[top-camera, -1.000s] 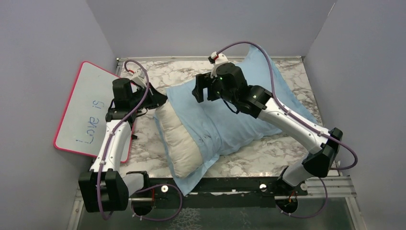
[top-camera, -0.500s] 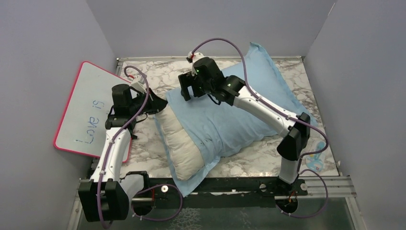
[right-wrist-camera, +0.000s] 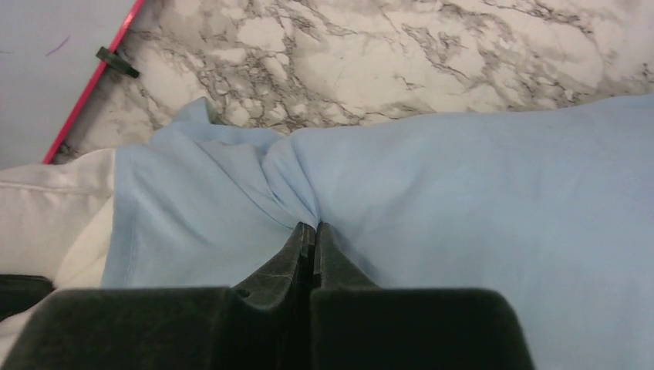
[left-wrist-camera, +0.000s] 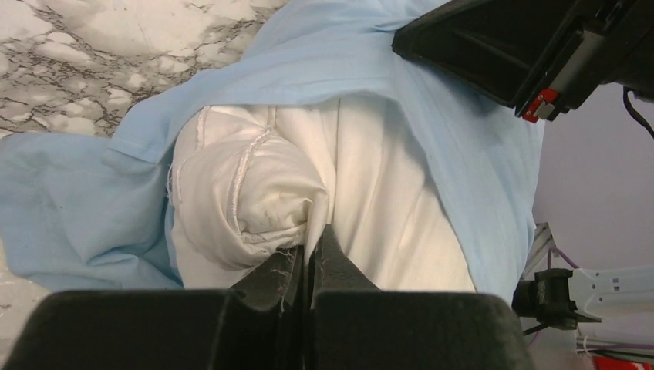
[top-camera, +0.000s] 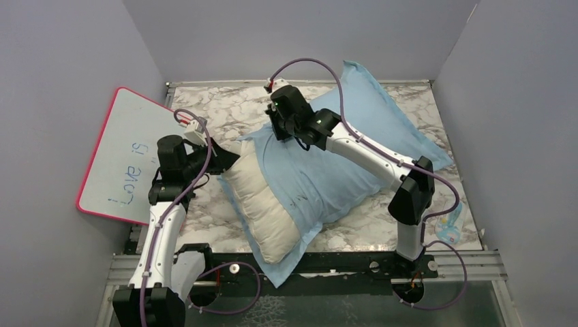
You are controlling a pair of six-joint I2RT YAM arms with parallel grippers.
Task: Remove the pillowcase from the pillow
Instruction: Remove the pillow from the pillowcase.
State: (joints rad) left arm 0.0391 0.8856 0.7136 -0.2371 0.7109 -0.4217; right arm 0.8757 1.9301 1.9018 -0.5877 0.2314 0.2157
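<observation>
Left wrist: puckered cream pillow [left-wrist-camera: 254, 189], apparently pinched.

worktop [top-camera: 225, 112]: white marble, grey veins | centre to back right: light blue pillowcase [top-camera: 341, 170] | front left: cream pillow [top-camera: 259, 204] half out of it | left edge: pink-framed whiteboard [top-camera: 126, 160], tilted | near right: small printed packet [top-camera: 448, 229]

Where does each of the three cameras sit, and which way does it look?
Top external: above and behind the arms, looking down at the table; both arms show.
Left wrist: on that wrist, along the left gripper shut on the pillow.
Right wrist: on that wrist, along the right gripper shut on the pillowcase.
Shared: all three show pillow and pillowcase.
</observation>
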